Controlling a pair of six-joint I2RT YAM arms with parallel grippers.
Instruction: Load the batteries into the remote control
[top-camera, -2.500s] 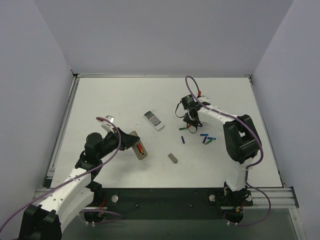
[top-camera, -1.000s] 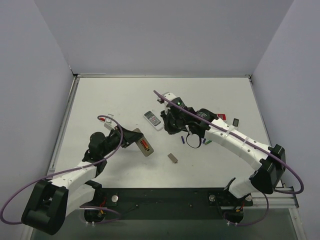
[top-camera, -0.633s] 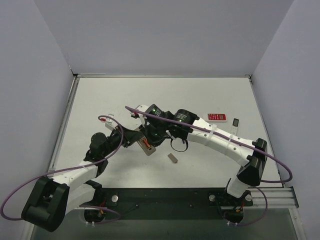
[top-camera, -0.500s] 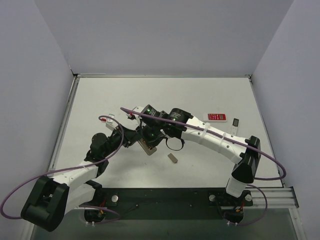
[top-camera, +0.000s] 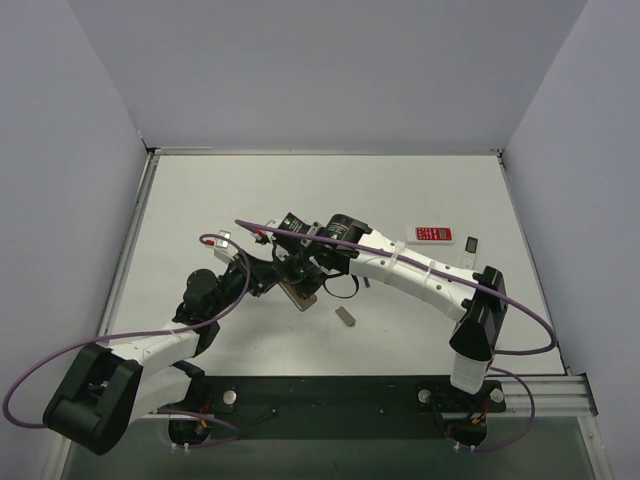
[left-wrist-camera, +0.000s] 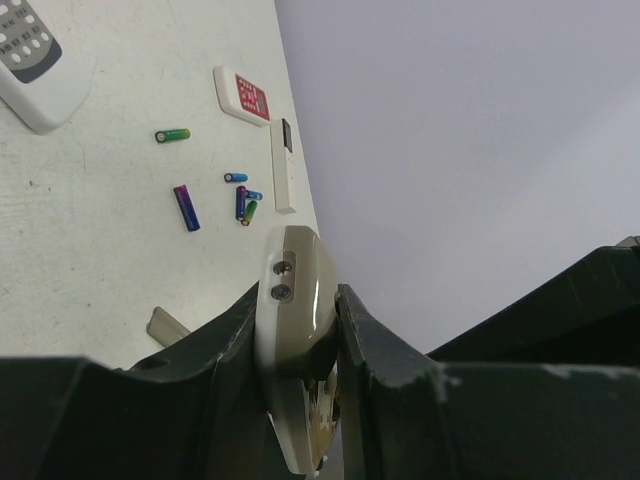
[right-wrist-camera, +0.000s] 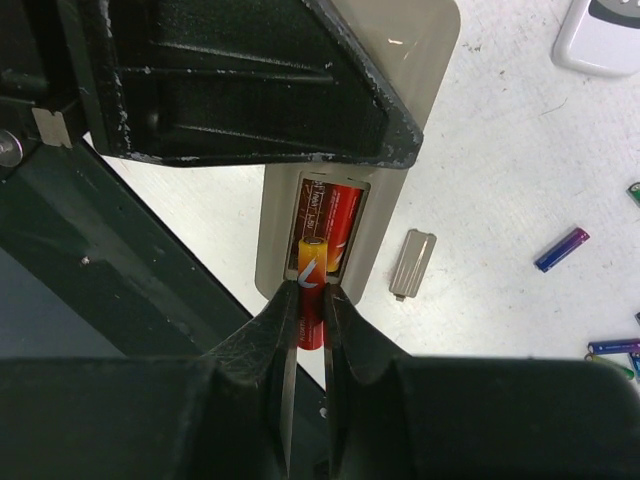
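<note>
Currently red battery (right-wrist-camera: 311, 272) in right claw (right-wrist-camera: 309, 292), tip at remote control (right-wrist-camera: 420, 70).

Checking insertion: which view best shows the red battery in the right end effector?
Right wrist: red-and-orange cylindrical battery pinched at the tan-backed remote's open bay. Top external hides it under arms; left wrist lacks it.

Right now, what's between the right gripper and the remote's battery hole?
A red battery, pinched in the jaws of the right gripper, its tip at the open bay of the remote control. The right wrist view shows it.
</note>
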